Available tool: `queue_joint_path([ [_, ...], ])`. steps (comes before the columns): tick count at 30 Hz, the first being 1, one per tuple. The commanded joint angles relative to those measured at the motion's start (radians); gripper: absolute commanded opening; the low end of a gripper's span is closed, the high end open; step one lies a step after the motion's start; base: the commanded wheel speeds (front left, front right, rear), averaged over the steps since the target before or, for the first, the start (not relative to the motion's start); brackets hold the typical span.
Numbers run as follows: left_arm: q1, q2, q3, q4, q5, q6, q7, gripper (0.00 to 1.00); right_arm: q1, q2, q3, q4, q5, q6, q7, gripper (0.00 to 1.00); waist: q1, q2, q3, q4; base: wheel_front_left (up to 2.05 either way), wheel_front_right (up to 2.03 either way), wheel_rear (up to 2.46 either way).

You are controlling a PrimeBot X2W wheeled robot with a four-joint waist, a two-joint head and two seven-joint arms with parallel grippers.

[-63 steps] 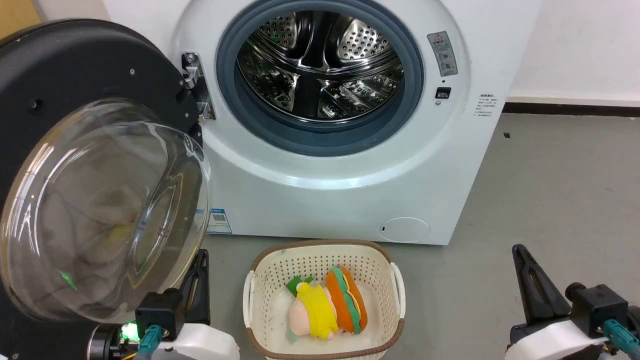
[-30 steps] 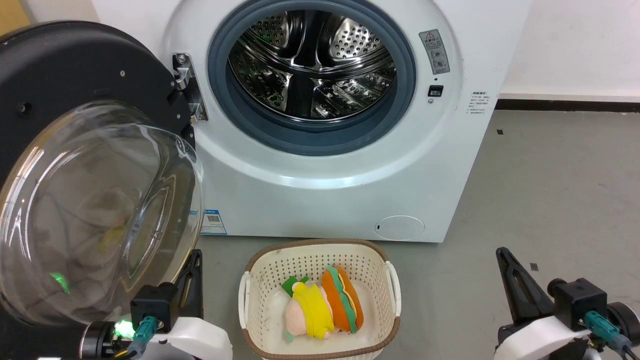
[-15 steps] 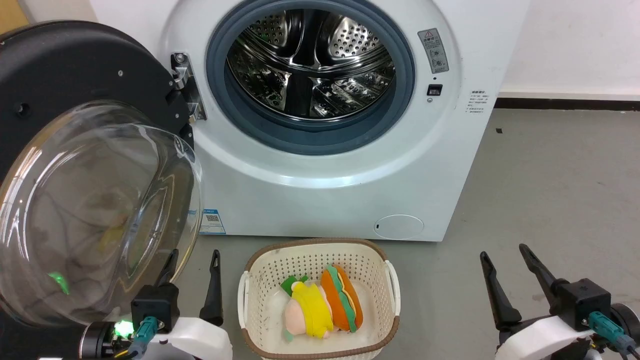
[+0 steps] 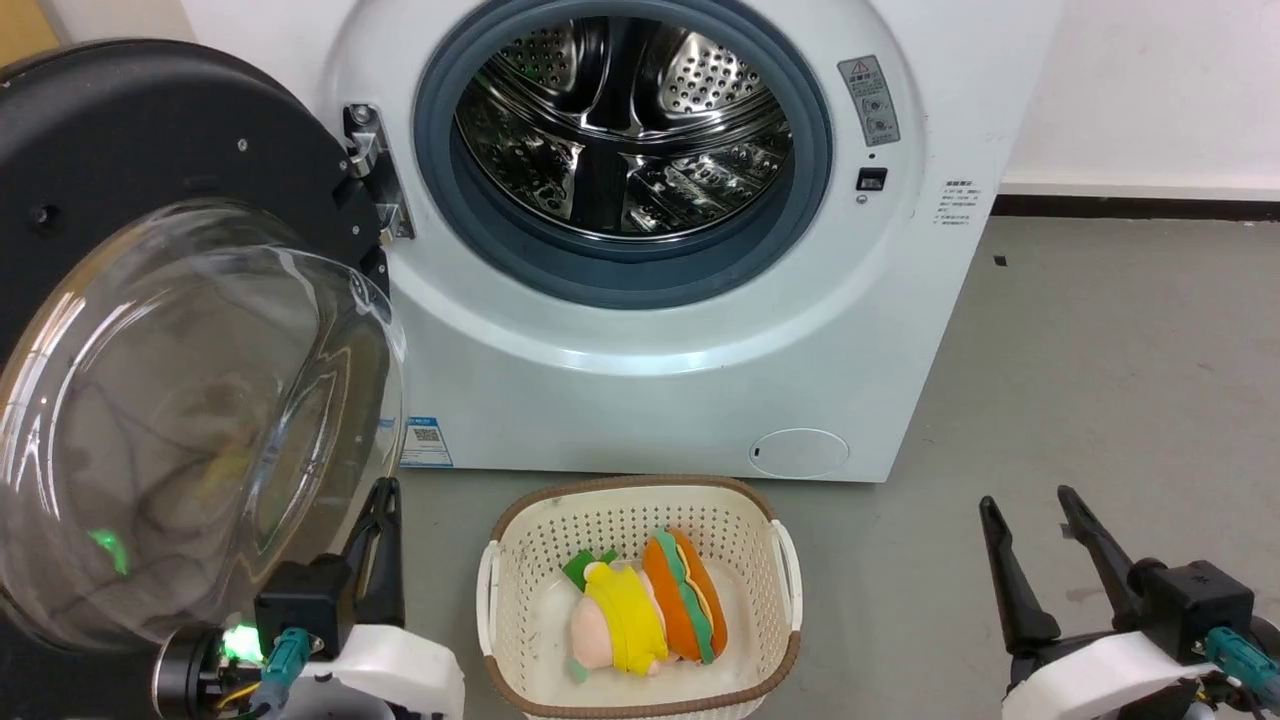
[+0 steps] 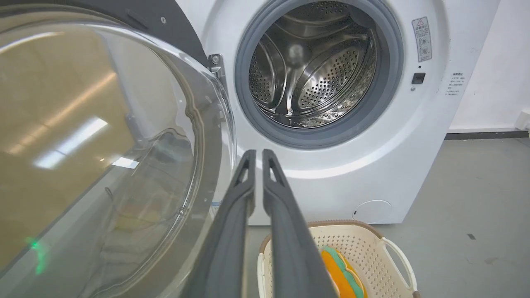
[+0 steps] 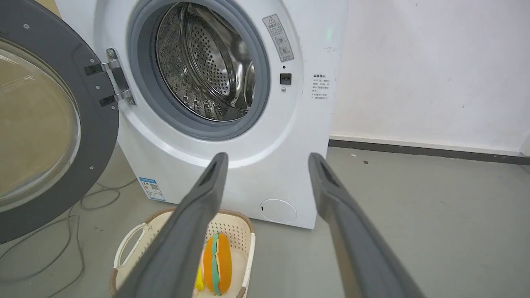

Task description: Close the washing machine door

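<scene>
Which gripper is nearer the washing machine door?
Left. The left gripper sits beside the lower rim of the washing machine door; the right gripper is far off, beyond the basket.

The washing machine door (image 4: 150, 130) is smooth black plastic, its window (image 4: 180, 420) clear glossy glass. The washing machine (image 4: 650, 400) is smooth white gloss — drum (image 4: 620, 130) polished perforated steel, gasket (image 4: 640, 285) matt grey rubber. Right of the left gripper (image 5: 255, 154) and its matt dark jaws, a perforated cream plastic basket (image 4: 620, 520) holds soft plush toys (image 4: 640, 620) — floor (image 4: 1100, 350) matt grey.
</scene>
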Motion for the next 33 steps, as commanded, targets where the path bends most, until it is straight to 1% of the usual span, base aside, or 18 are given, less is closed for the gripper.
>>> queue_joint_path([
  [1, -0.022, 0.007, -0.003, -0.015, 0.004, 0.006, -0.012, 0.00, -0.012, -0.001, -0.007, 0.005, 0.016, 0.000, -0.011, 1.00, 0.0000, 0.0000, 0.000, 0.003, 0.00, 0.00, 0.00],
  [9, -0.052, 0.022, 0.002, -0.073, -0.007, 0.001, -0.027, 0.00, -0.020, -0.001, -0.012, 0.005, 0.035, 0.000, -0.026, 1.00, 0.0000, 0.0000, 0.004, 0.019, 0.00, 0.00, 0.00],
  [16, -0.100, 0.037, 0.056, -0.144, -0.040, -0.010, -0.040, 0.00, -0.031, -0.001, -0.024, 0.009, 0.059, 0.000, -0.038, 1.00, 0.0000, 0.0000, 0.014, 0.043, 0.00, 0.00, 0.00],
  [21, -0.150, 0.052, 0.108, -0.190, -0.066, -0.034, -0.051, 0.00, -0.039, -0.001, -0.033, 0.017, 0.079, 0.000, -0.049, 1.00, 0.0000, 0.0000, 0.022, 0.071, 0.00, 0.00, 0.00],
  [26, -0.196, 0.065, 0.147, -0.213, -0.081, -0.054, -0.060, 0.00, -0.048, -0.001, -0.036, 0.024, 0.085, 0.000, -0.059, 1.00, 0.0000, 0.0000, 0.030, 0.099, 0.00, 0.00, 0.00],
  [33, -0.253, 0.085, 0.202, -0.230, -0.104, -0.071, -0.070, 0.00, -0.057, -0.002, -0.044, 0.030, 0.090, 0.000, -0.070, 1.00, 0.0000, 0.0000, 0.041, 0.135, 0.00, 0.00, 0.00],
])
